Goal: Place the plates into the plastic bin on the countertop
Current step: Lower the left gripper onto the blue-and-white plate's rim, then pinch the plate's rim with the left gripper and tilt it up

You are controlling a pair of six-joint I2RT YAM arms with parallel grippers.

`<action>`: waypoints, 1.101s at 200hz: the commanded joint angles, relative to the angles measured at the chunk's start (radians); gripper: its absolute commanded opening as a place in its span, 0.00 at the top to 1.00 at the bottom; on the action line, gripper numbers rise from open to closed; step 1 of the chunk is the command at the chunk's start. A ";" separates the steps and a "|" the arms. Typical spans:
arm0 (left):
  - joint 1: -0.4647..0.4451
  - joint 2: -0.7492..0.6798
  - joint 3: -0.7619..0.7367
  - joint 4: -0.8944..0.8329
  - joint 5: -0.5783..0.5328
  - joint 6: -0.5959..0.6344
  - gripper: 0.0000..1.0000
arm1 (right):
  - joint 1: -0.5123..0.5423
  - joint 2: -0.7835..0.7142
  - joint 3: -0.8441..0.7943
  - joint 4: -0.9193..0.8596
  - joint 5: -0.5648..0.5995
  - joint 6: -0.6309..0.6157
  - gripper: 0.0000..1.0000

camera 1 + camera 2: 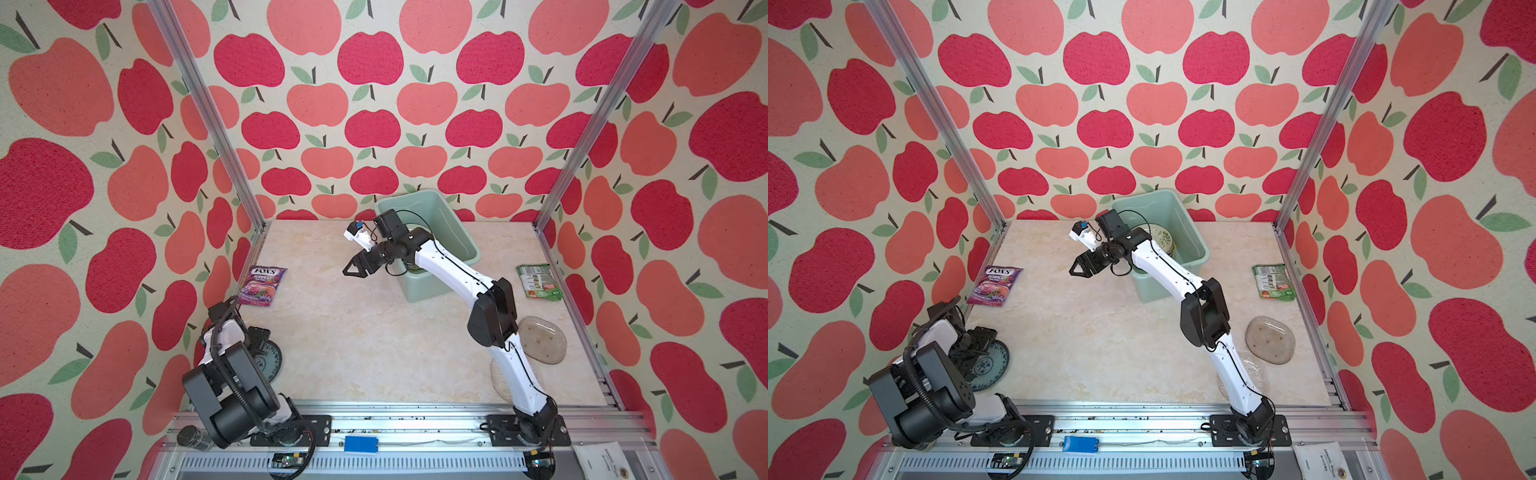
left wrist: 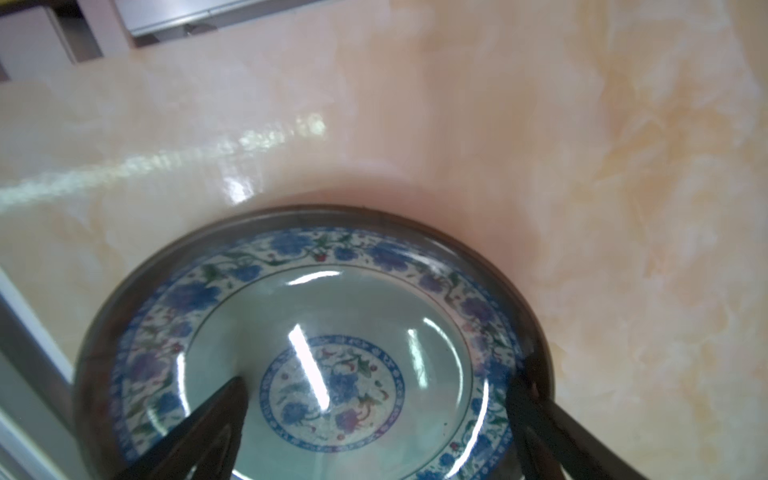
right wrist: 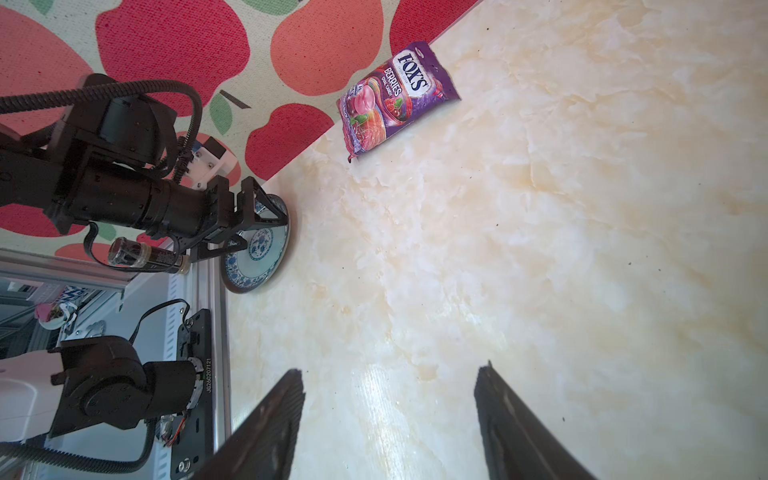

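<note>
Left hand [image 2: 380, 380] spread over blue plate [image 2: 332, 291], half-hidden in both top views.

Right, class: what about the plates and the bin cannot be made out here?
Plates in the plastic bin: the right arm covers most in both top views; count unclear.
Clear glass plate at that arm's base: the arm crosses it.
Blue-patterned plate: partly cut off by the frame edge in the left wrist view; the left arm overlaps it from above.
</note>
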 commanded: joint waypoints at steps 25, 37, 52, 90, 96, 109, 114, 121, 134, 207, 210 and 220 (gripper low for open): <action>-0.105 0.103 0.006 0.123 0.113 -0.095 0.01 | -0.006 -0.043 -0.041 -0.035 0.012 -0.012 0.32; -0.132 0.123 0.022 0.134 0.116 -0.103 0.01 | -0.007 -0.050 -0.050 -0.032 0.015 -0.012 0.32; -0.166 0.152 0.045 0.147 0.121 -0.115 0.01 | -0.007 -0.055 -0.056 -0.033 0.018 -0.015 0.32; -0.262 0.245 0.113 0.181 0.136 -0.128 0.01 | -0.007 -0.074 -0.090 -0.021 0.040 -0.008 0.32; -0.279 0.262 0.123 0.188 0.138 -0.130 0.01 | -0.007 -0.079 -0.096 -0.015 0.043 -0.005 0.32; -0.314 0.301 0.150 0.199 0.147 -0.131 0.01 | -0.009 -0.085 -0.111 -0.004 0.053 0.003 0.32; -0.326 0.316 0.159 0.203 0.150 -0.133 0.01 | -0.009 -0.088 -0.115 -0.002 0.059 0.005 0.32; -0.346 0.336 0.175 0.208 0.157 -0.135 0.01 | -0.009 -0.090 -0.117 -0.002 0.067 0.007 0.32; -0.380 0.372 0.207 0.211 0.164 -0.138 0.01 | -0.010 -0.093 -0.123 -0.003 0.086 0.012 0.32; -0.546 0.536 0.420 0.241 0.250 -0.197 0.01 | -0.036 -0.127 -0.183 0.027 0.206 0.067 0.32; -0.550 0.540 0.429 0.240 0.254 -0.199 0.01 | -0.038 -0.127 -0.184 0.028 0.209 0.069 0.32; -0.564 0.547 0.456 0.236 0.261 -0.205 0.01 | -0.041 -0.126 -0.180 0.029 0.212 0.075 0.32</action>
